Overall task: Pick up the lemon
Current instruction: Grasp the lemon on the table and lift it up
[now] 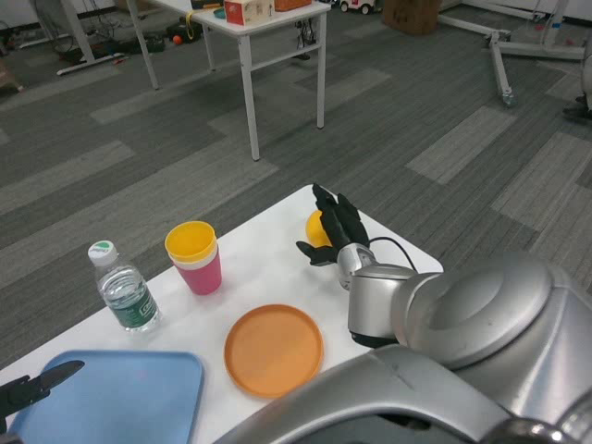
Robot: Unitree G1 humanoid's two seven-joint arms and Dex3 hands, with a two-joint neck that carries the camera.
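Right now the right hand reaches away from the robot over the far right part of the white worktop, its black fingers stretched forward and lying against the near right side of the lemon. Whether the hand truly grasps the fruit or only touches it cannot be told, since the hand hides most of it. Only a yellow rounded patch shows at the hand's left, so its long axis and the way it points cannot be read. The silver right forearm runs back toward the near right. Left of the lemon stands a yellow cup nested in a pink one; nearer lies an orange plate. Further left stands a water bottle. A blue tray lies at the near left, with the left hand at its left edge, fingers apart and holding nothing.
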